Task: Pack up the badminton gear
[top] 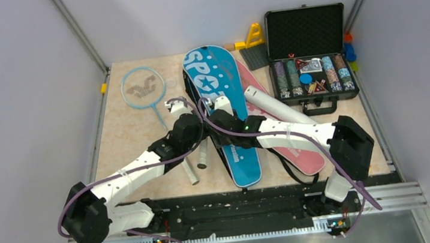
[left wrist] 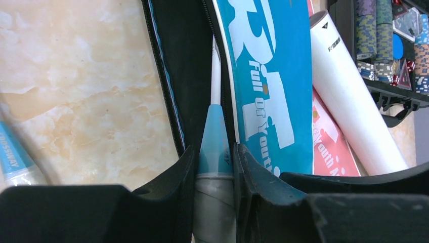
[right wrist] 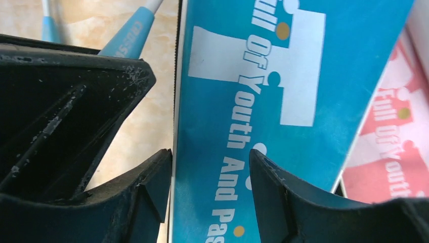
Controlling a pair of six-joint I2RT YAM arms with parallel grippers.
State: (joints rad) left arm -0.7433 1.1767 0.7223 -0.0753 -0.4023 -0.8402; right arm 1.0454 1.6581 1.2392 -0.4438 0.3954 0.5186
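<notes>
The blue "SPORT" cover (top: pixel 221 90) lies in the middle of the table, over the pink cover (top: pixel 304 157). The white tube (top: pixel 271 106) lies across the pink cover. My left gripper (left wrist: pixel 215 162) is shut on a racket (left wrist: pixel 214 136) where its light-blue cone meets the white grip. That racket's shaft runs into the cover's open black side. My right gripper (right wrist: pixel 210 167) is open, with its fingers straddling the blue cover's (right wrist: pixel 263 101) left edge. The other racket (top: pixel 142 87) lies flat at the far left. I see no shuttlecocks.
An open black case of poker chips (top: pixel 309 57) stands at the back right. A yellow toy (top: pixel 253 35) sits behind the covers. Both forearms meet above the racket handles (top: pixel 196 165). The table's side rails run close on the left and right.
</notes>
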